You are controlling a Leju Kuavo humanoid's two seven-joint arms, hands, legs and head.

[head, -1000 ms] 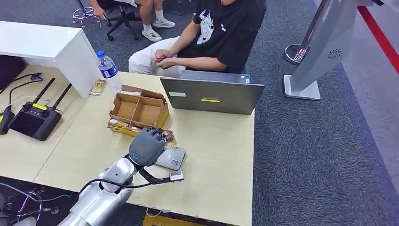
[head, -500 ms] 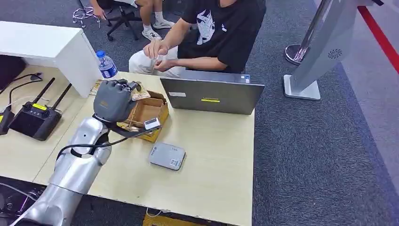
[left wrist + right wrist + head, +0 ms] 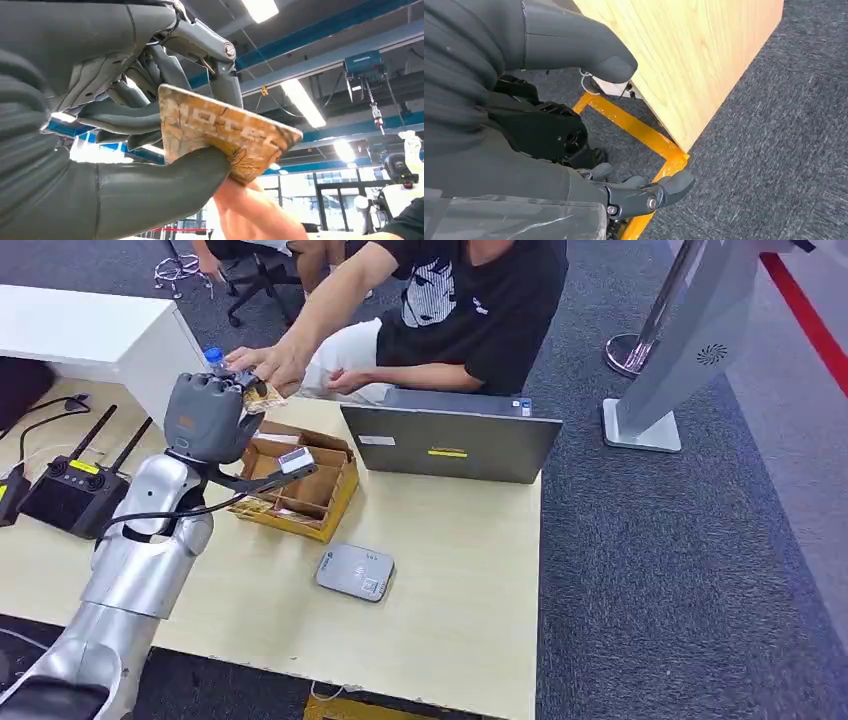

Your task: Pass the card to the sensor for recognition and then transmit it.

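While pinched in left hand (image 3: 115, 125), card (image 3: 225, 132)

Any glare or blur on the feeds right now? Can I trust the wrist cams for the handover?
Left wrist view: bright ceiling strip lights flare behind the left hand, yet the brown marbled card it pinches stays sharp, lettering readable. Head view: even light, no glare; the person's hand at the card looks slightly soft. Right wrist view: right hand sharp, wood panel evenly lit.

Worn brown card (image 3: 225, 137) in left robot hand (image 3: 208, 417); grey sensor (image 3: 355, 572) on table.
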